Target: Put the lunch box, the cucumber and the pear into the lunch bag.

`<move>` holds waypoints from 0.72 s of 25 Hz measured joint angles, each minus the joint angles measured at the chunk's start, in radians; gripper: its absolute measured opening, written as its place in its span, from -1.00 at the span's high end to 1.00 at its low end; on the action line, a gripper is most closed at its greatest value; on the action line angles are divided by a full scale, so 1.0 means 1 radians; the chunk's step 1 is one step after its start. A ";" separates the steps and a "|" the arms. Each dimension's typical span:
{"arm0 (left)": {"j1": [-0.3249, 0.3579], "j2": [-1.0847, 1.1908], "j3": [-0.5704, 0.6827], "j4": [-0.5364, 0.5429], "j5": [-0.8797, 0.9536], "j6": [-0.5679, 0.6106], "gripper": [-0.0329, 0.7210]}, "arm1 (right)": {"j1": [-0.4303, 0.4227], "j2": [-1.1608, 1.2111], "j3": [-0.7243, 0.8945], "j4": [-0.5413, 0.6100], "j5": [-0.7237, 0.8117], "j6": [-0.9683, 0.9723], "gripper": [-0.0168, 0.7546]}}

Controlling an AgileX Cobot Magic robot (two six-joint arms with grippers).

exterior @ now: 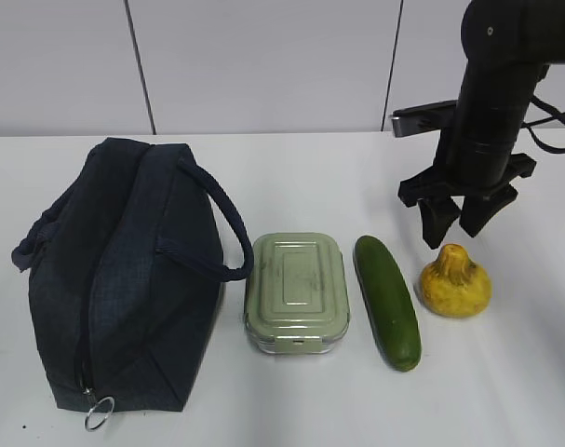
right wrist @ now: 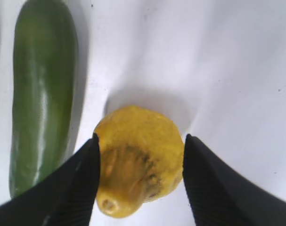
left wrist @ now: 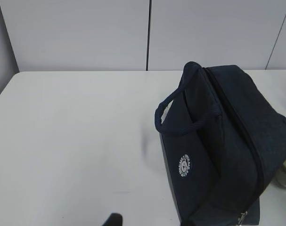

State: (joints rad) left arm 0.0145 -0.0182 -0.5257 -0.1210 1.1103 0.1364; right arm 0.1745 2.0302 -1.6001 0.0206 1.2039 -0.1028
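Navy fabric lunch bag (exterior: 124,279): just left of the lunch box, zipped, soft-sided.
Lunch box (exterior: 296,291): landmark on the tabletop (exterior: 291,177); rigid, likely easy to clasp across its short sides.
Cucumber (exterior: 387,300): just right of the box; smooth, probably slippery.
Pear (exterior: 456,281): right of the cucumber; lumpy, firm; take the wide belly.
Right pincer (right wrist: 140,162): jaws apart, flanking the pear, grip unconfirmed.
Left pincer: jaws part open, empty.

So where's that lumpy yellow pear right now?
The lumpy yellow-orange pear sits at the right end of the row on the white table in the exterior view, beside the dark green cucumber, under the right tool.
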 joint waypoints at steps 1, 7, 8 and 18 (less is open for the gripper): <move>0.000 0.000 0.000 0.000 0.000 0.000 0.28 | 0.000 0.000 -0.010 -0.002 0.001 0.000 -0.17; 0.000 0.000 0.000 0.000 0.000 0.000 0.28 | 0.000 0.000 -0.016 0.002 0.007 0.012 -0.17; 0.000 0.000 0.000 0.000 0.000 0.000 0.28 | 0.000 0.000 -0.016 0.004 0.007 0.017 -0.17; 0.000 0.000 0.000 0.000 0.000 0.000 0.28 | 0.000 0.000 0.028 0.019 0.009 0.035 -0.17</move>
State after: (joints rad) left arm 0.0145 -0.0182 -0.5257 -0.1210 1.1103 0.1364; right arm 0.1745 2.0302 -1.5716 0.0392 1.2132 -0.0673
